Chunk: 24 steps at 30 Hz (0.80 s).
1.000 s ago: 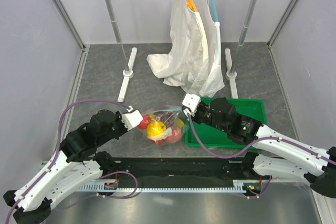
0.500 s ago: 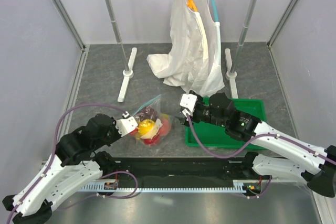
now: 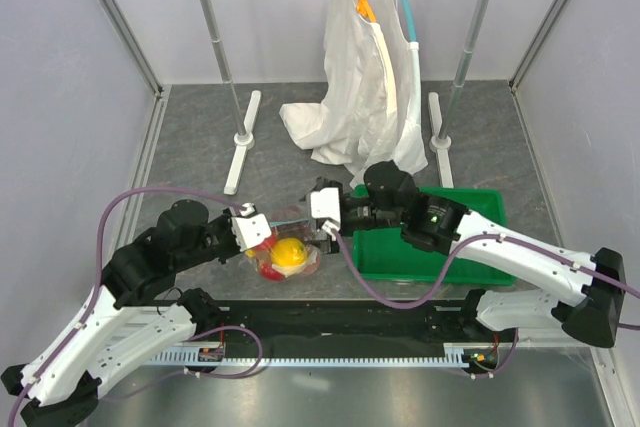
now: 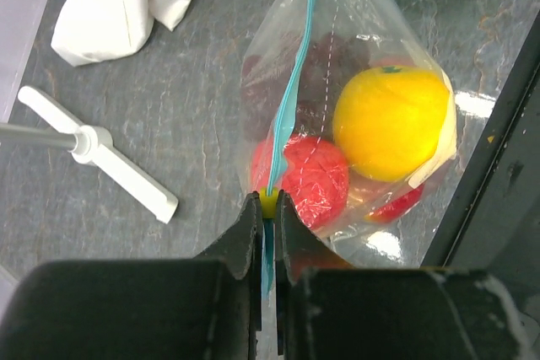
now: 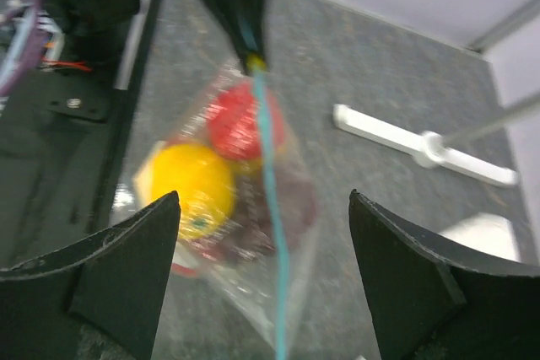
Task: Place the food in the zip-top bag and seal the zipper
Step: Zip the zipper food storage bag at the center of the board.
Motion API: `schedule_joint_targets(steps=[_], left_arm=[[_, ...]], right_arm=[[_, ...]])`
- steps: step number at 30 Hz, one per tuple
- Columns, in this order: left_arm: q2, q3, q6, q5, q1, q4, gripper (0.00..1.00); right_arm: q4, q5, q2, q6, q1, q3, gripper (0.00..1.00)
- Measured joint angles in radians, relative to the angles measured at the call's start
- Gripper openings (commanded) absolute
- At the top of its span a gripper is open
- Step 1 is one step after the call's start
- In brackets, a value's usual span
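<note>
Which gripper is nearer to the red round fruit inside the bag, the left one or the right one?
Left. The left gripper pinches the zipper end right beside the red fruit; the right gripper is open, farther off along the zipper.

Right claw (image 5: 263, 208): own dark fingers (image 5: 110, 276) spread wide at lower corners, touching nothing. Between them, clear zip-top bag (image 5: 221, 286) on grey surface (image 5: 371, 65). Teal zipper (image 5: 272, 200) runs up bag's middle to left claw (image 5: 245, 6), pinched tight on its top end. Inside bag: yellow fruit (image 5: 192, 187) left of zipper, red fruit (image 5: 240, 120) above it, blurred dark purple piece (image 5: 295, 208) on right. White rack foot (image 5: 422, 145) on right, apart from bag. Black frame (image 5: 67, 107) on left.
</note>
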State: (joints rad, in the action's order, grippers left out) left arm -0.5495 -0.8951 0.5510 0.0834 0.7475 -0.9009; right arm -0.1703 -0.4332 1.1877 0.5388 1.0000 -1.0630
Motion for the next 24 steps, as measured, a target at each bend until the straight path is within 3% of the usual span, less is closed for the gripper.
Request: schedule_joint_targets(steps=[7, 18, 24], left_arm=[[-0.012, -0.004, 0.000, 0.037, 0.000, 0.032, 0.02], [0.043, -0.003, 0.000, 0.085, 0.000, 0.017, 0.02], [0.047, -0.003, 0.000, 0.098, 0.000, 0.017, 0.02]], right_arm=[[-0.039, -0.002, 0.090, -0.012, 0.124, -0.007, 0.79], [-0.028, 0.159, 0.157, -0.008, 0.128, -0.022, 0.74], [-0.023, 0.188, 0.166, 0.015, 0.127, -0.032, 0.59]])
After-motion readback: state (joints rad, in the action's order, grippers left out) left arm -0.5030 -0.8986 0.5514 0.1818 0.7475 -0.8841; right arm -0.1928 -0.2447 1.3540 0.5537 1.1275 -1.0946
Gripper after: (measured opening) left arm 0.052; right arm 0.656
